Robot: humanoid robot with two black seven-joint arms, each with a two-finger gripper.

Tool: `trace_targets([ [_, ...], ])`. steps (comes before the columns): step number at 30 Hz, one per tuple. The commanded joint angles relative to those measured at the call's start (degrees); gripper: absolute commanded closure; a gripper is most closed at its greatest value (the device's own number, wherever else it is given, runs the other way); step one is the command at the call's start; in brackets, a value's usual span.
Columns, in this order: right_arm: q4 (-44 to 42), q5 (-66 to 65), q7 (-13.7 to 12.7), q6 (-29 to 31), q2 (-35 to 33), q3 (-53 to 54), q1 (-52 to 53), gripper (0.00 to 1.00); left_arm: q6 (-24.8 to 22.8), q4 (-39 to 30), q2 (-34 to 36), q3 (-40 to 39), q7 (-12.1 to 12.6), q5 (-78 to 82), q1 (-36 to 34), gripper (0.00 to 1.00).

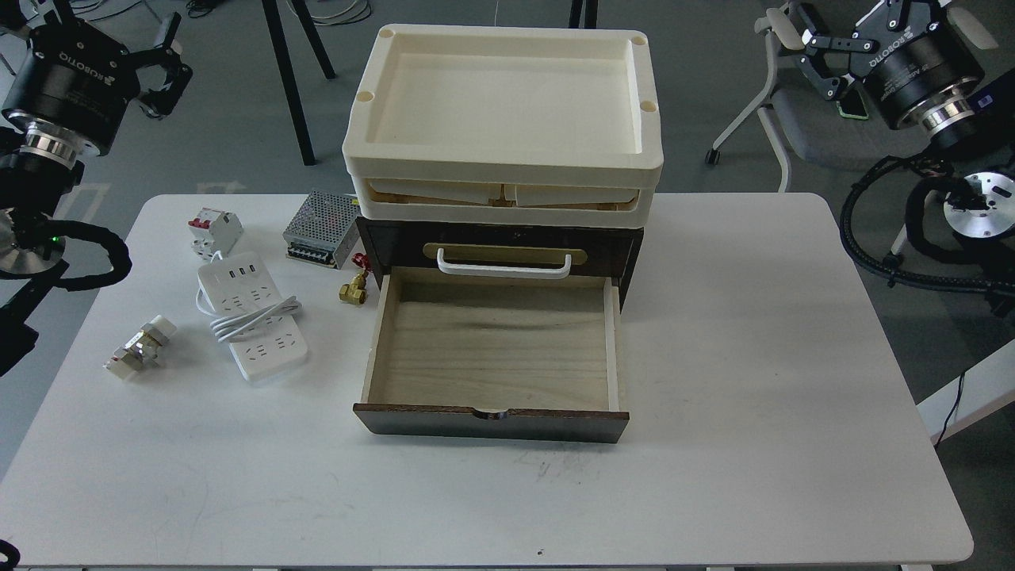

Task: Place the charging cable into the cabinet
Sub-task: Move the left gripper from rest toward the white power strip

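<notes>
White charging cable (252, 316) lies on your table (761, 381) at nine o'clock from the cabinet (498, 317), whose lower drawer (492, 349) stands pulled out. Around the strip you have a circuit breaker (214, 231) at twelve, a mesh power supply (322, 228) at one, a brass valve (354, 289) between strip and drawer, and a small connector (140, 347) at eight. Cream trays (503, 119) top the cabinet. Your left gripper (165, 71) and right gripper (821, 57) hang clear of the table, holding nothing; I cannot tell their finger spread

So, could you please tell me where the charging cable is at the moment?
In the head view, the charging cable lies on the table's left side, left of the cabinet's open drawer, just below the circuit breaker.
</notes>
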Motion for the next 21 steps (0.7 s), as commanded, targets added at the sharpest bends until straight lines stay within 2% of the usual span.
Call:
trace_targets([
  [1,0.3,0.0,0.0,0.0,0.8,-0.1,-0.3,0.0,0.0,0.1,-0.2,0.0,-0.1,-0.1,0.8,0.0],
  [5,0.4,0.0,0.0,0.0,1.1,0.4,-0.2,0.0,0.0,1.7,-0.1,-0.6,-0.2,-3.1,0.9,0.0],
  [7,0.3,0.0,0.0,0.0,1.1,0.4,-0.2,0.0,0.0,6.5,-1.1,-0.9,-0.2,-7.3,1.3,0.0],
  [8,0.3,0.0,0.0,0.0,1.1,0.4,-0.2,0.0,0.0,9.0,-2.8,-1.5,-0.2,-9.1,1.9,0.0],
  [10,0.4,0.0,0.0,0.0,1.1,0.4,-0.3,0.0,0.0,8.4,-6.7,-1.8,-0.4,-9.8,1.7,0.0],
  [11,0.4,0.0,0.0,0.0,1.1,0.4,-0.4,0.0,0.0,6.0,-6.4,-2.6,-1.0,-10.1,2.0,0.0],
  [13,0.2,-0.1,0.0,0.0,1.0,0.0,-0.7,0.0,0.0,1.7,-5.1,-6.0,-4.2,-10.1,3.4,0.0],
  [14,0.2,-0.1,0.0,0.0,0.8,-0.2,-0.9,0.0,0.0,-0.3,-4.7,-7.7,-5.0,-10.1,5.2,0.0],
  [17,0.4,0.0,0.0,0.0,0.1,0.3,-1.0,0.0,0.0,-9.0,-1.5,-12.8,-5.0,-10.1,8.7,0.0],
  [21,1.0,0.1,0.0,0.0,-2.4,0.4,-1.1,0.0,0.0,-24.2,13.4,-16.2,-5.0,-9.5,10.4,0.0],
])
